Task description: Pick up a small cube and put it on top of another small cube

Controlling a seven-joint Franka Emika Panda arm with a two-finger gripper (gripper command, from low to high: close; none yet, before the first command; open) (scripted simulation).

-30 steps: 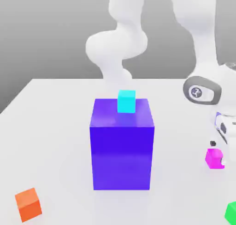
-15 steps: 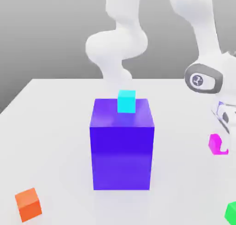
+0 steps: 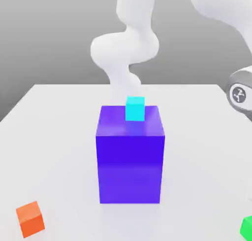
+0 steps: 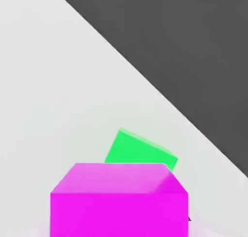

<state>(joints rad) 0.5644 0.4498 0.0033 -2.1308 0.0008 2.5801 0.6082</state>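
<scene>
The white table point(image 3: 54, 136) carries the scene, its flat top running to a straight edge against a dark grey backdrop in the hand view. The white robot arm point(image 3: 130, 43) stands behind the middle of the table in the exterior view, its links curving upward, and a further section with a grey round joint point(image 3: 240, 93) sits at the exterior view's right edge. The purple block point(image 3: 130, 154) stands upright at the centre of the table and is by far the largest object on it. The cyan cube point(image 3: 135, 108) rests on the block's top face, toward the rear edge, square to the block. The orange cube point(image 3: 30, 219) lies on the table near the front corner at the exterior view's left, well apart from the block. The green cube point(image 3: 247, 227) lies on the table at the front corner on the exterior view's right, cut by the frame edge; in the hand view it appears turned at an angle on the table surface, below and beyond the magenta one. The small cube point(image 4: 119, 199), bright magenta, sits close before the hand camera with its top face and one side face showing, raised above the table and apart from the green cube under it. The gripper is clenched on the small cube; the fingers themselves are hidden behind the cube's faces in the hand view. The small cube touches neither the table nor any other cube.
</scene>
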